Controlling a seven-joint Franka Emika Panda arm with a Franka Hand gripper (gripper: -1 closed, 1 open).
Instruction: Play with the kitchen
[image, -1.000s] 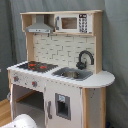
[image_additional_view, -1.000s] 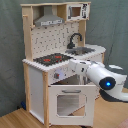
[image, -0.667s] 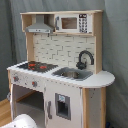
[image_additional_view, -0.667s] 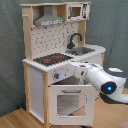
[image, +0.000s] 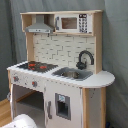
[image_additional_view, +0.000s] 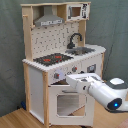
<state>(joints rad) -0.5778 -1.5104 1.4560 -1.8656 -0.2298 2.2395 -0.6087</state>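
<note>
The kitchen (image: 60, 75) stands tall in white and pale wood in both exterior views. It carries a black-red hob (image_additional_view: 52, 59), a grey hood (image_additional_view: 49, 20), a black faucet (image_additional_view: 75, 40), a sink (image: 72, 74) and a small microwave (image: 70, 22). My gripper (image_additional_view: 68, 83) is at the top edge of the windowed oven door (image_additional_view: 67, 104), which leans out from the front. The white arm (image_additional_view: 110, 96) comes in from the second exterior view's lower right. In the first exterior view only a white part of the arm (image: 21, 121) shows at the bottom left, below the dark oven opening (image: 27, 97).
A grey curtain (image_additional_view: 112, 30) hangs behind the kitchen. A wooden floor (image_additional_view: 15, 119) runs beneath it. A narrow cupboard door with a small window (image: 62, 106) sits under the sink.
The arm has moved lower. The oven door's top edge looks much the same as before.
</note>
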